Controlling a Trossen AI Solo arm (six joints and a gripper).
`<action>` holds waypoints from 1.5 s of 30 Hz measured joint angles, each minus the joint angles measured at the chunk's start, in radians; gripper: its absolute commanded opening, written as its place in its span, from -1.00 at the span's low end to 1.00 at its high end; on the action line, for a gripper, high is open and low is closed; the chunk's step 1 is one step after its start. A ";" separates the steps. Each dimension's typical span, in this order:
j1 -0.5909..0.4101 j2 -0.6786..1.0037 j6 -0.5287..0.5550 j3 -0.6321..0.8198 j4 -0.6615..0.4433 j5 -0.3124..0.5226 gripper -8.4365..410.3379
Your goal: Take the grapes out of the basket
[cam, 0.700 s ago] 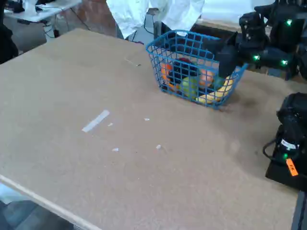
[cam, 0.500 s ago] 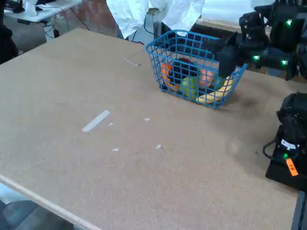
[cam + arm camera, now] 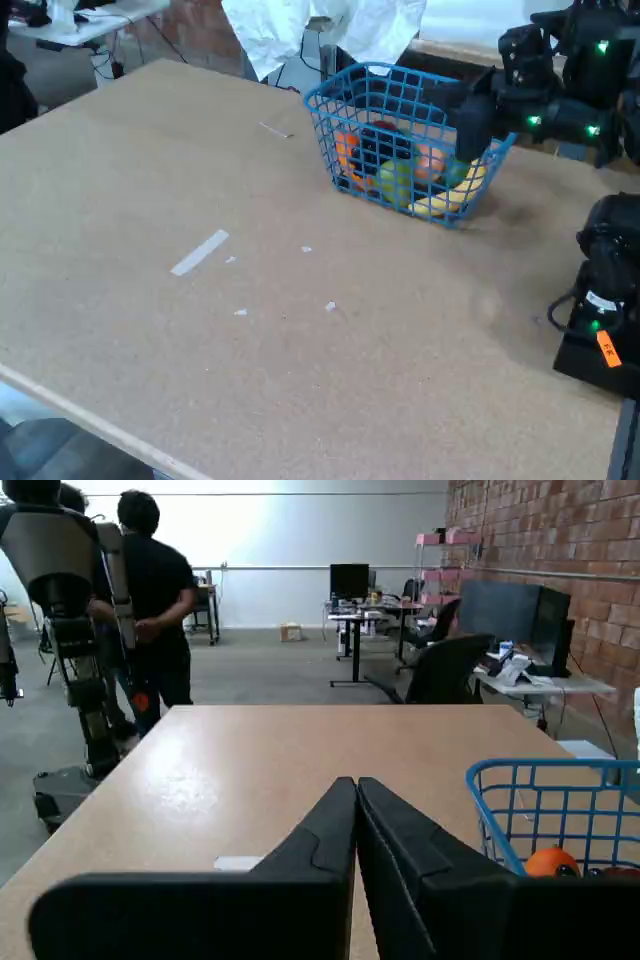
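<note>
The blue wire basket (image 3: 325, 112) stands at the far right of the table in the fixed view, with several toy fruits inside. Among them a dark, near-black mass (image 3: 377, 150) looks like the grapes, next to a green fruit (image 3: 396, 180), an orange one (image 3: 347, 150) and a yellow one (image 3: 450, 195). My gripper (image 3: 435, 92) hovers beside the basket. In the wrist view the gripper (image 3: 355, 785) is shut with nothing between the fingers. There the basket (image 3: 520, 805) is at the lower right with an orange fruit (image 3: 552, 863) showing; the grapes are hidden.
A strip of tape (image 3: 200, 252) and small scraps lie on the table's middle. The arm's black base (image 3: 600, 310) stands at the right edge. In the wrist view a person (image 3: 155, 600) and another robot stand (image 3: 70, 630) are beyond the far table end.
</note>
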 measured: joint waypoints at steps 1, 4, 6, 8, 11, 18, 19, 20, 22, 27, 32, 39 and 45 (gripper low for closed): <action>0.000 0.000 0.000 0.000 0.000 0.000 -0.96; 0.000 0.000 0.000 0.000 0.000 0.000 -0.96; 0.000 0.000 0.000 0.000 0.000 0.000 -0.96; 0.000 0.000 0.000 0.000 0.001 0.000 -0.96; 0.000 0.000 0.000 0.000 0.000 0.000 -0.96; 0.000 0.000 0.000 0.000 0.001 0.000 -0.96; 0.000 0.000 0.000 0.000 0.001 0.000 -0.96; 0.000 0.000 0.000 0.000 0.000 0.000 -0.96; 0.000 0.000 0.000 0.000 0.000 0.000 -0.96; 0.000 0.000 0.014 0.000 0.000 0.000 -0.96; 0.000 0.000 0.045 0.014 0.003 0.094 -0.96; 0.000 0.022 0.050 0.130 -0.022 0.199 -0.96; 0.000 0.132 0.000 0.341 -0.176 0.321 -0.96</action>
